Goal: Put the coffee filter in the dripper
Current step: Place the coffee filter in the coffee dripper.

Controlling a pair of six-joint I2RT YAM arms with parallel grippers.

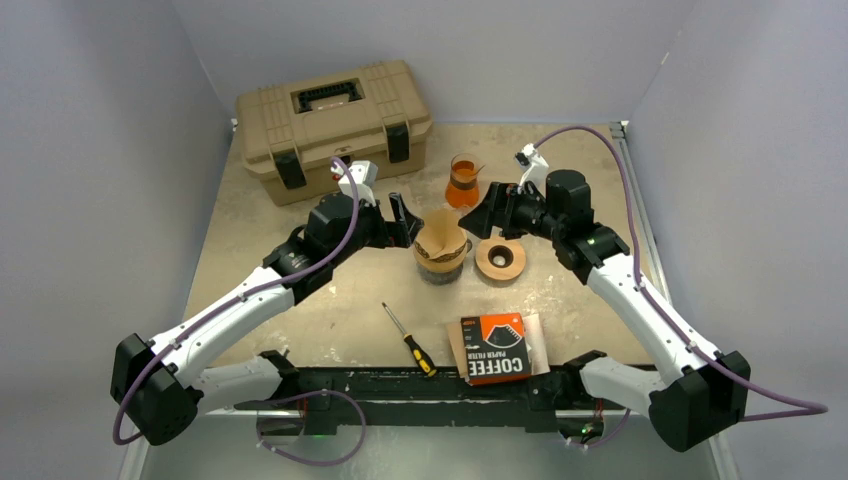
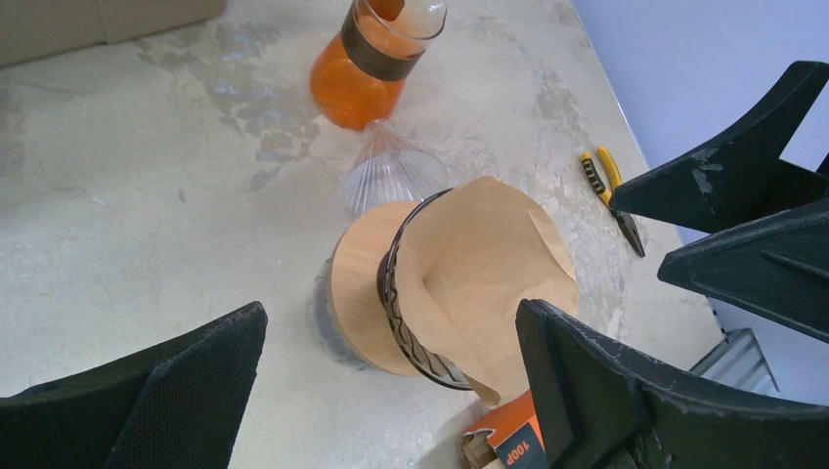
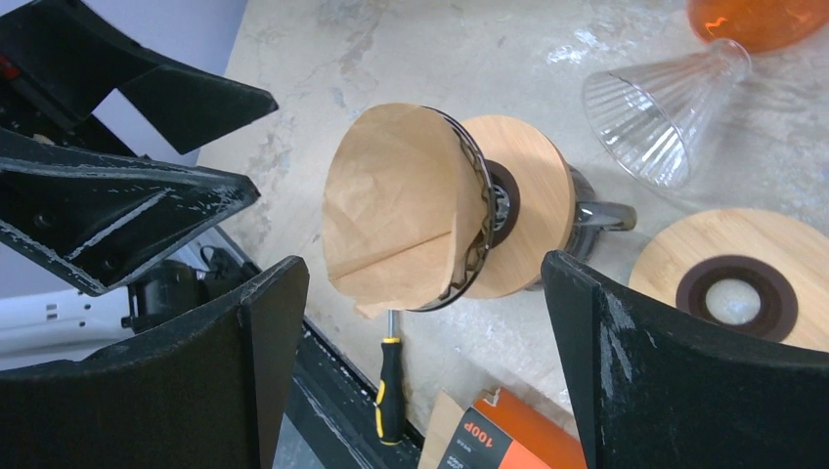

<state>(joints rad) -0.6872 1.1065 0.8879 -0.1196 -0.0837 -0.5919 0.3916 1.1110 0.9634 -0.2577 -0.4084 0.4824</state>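
Observation:
The brown paper coffee filter (image 1: 441, 238) sits as an open cone inside the dripper (image 1: 440, 264), a wire basket on a wooden ring (image 2: 357, 293) over a dark base. My left gripper (image 1: 405, 222) hangs open just left of it, apart from the paper. My right gripper (image 1: 487, 213) hangs open just right of it. In the left wrist view the filter (image 2: 489, 283) lies ahead of my open gripper (image 2: 391, 322), nothing between the pads. The right wrist view shows the filter (image 3: 391, 205) in the dripper (image 3: 533, 195), beyond my open gripper (image 3: 422, 269).
A tan toolbox (image 1: 335, 125) stands at the back left. An orange glass carafe (image 1: 462, 182) and a clear ribbed funnel (image 3: 655, 107) lie behind the dripper. A wooden disc (image 1: 500, 258) is to its right. A screwdriver (image 1: 410, 340) and filter pack (image 1: 495, 348) lie near the front. Pliers (image 2: 606, 191) lie at the right.

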